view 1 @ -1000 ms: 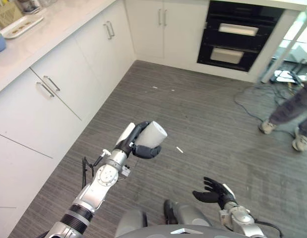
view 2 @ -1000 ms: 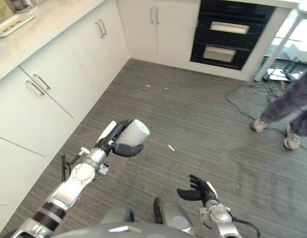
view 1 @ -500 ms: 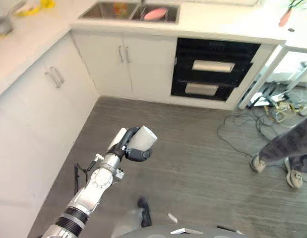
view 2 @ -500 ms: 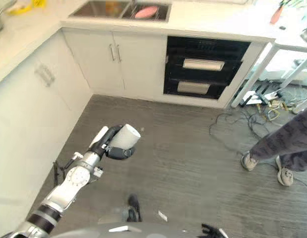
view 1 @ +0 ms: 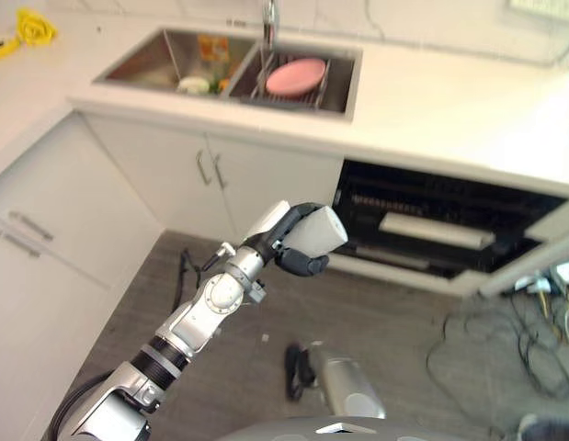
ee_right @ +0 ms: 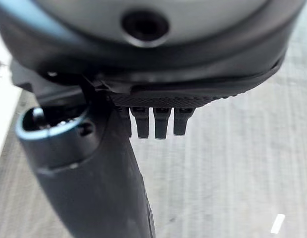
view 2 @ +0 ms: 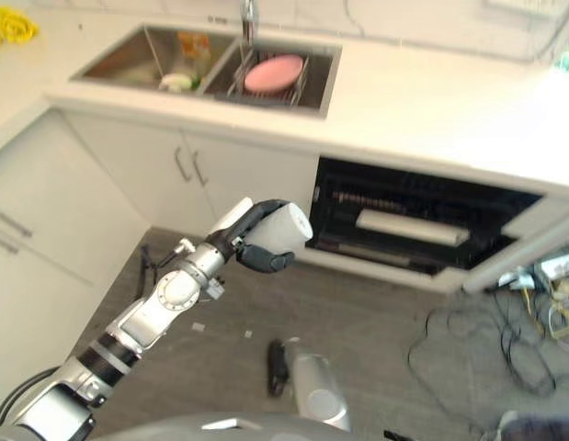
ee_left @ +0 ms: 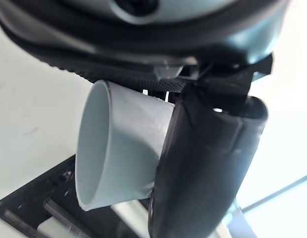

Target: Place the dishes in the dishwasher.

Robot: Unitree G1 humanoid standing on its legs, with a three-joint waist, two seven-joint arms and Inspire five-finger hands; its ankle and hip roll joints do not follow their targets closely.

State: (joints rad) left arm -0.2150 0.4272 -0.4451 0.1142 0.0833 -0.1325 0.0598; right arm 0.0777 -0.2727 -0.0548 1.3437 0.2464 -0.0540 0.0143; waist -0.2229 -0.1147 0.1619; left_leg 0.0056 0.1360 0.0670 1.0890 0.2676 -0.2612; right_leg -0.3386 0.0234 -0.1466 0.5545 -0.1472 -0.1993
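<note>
Cup (view 1: pixel 312 231) sits in the left hand (view 1: pixel 286 246), whose fingers (ee_left: pixel 203 163) are curled round its side, held up in the air above the floor in front of the cabinets. Its long axis lies roughly level, with the closed base turned to the right, near the open dishwasher (view 1: pixel 440 230), which lies just beyond and to the right, under the tabletop (view 1: pixel 449 101). Judging by that, the coming move is a reach forward and rightward into the dark opening, where a rack (view 1: pixel 403 204) shows. Right hand (ee_right: pixel 93 163) hangs over the floor, its fingers relaxed and holding nothing. Farther back, a sink (view 1: pixel 146 69) set into the tabletop holds a pink plate (view 1: pixel 296 75).
</note>
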